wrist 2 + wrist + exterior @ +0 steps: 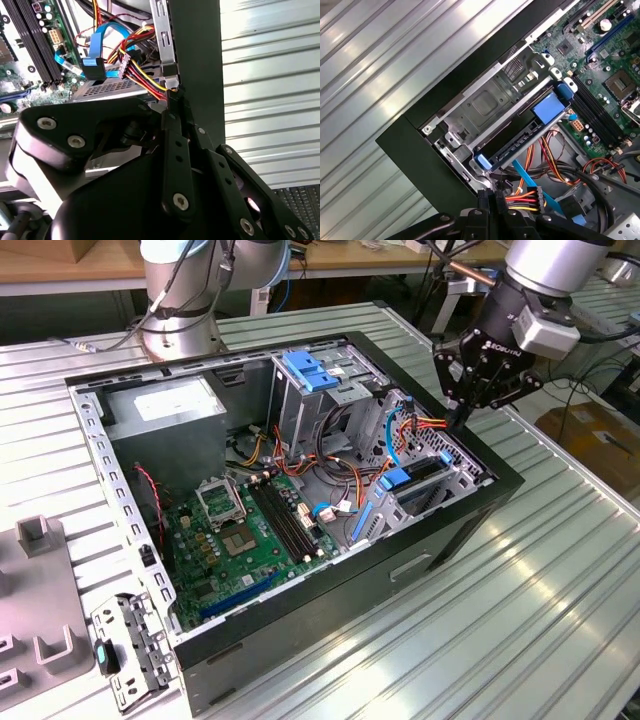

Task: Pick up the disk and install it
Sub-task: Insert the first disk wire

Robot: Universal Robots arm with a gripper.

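Observation:
The disk (424,473), a dark flat drive framed by blue rails, lies in the low bay at the corner of the open computer case (300,625) nearest the exterior view's right. In the first wrist view the disk (520,145) sits slotted in the metal bay, with a blue tab (549,107) at its end. My gripper (461,420) hangs just above the case's wall beside that bay. Its black fingers (172,107) are closed on red and yellow wires, and apart from the disk. A power plug with red, yellow and black wires (522,195) lies right by the gripper (492,196).
A tall grey cage with a blue latch (305,371) stands at the case's back, with the green motherboard (250,530) in front of it. The arm's base (180,310) is behind the case. A grey fixture (40,580) and a loose bracket (125,650) lie on the ribbed table (540,580).

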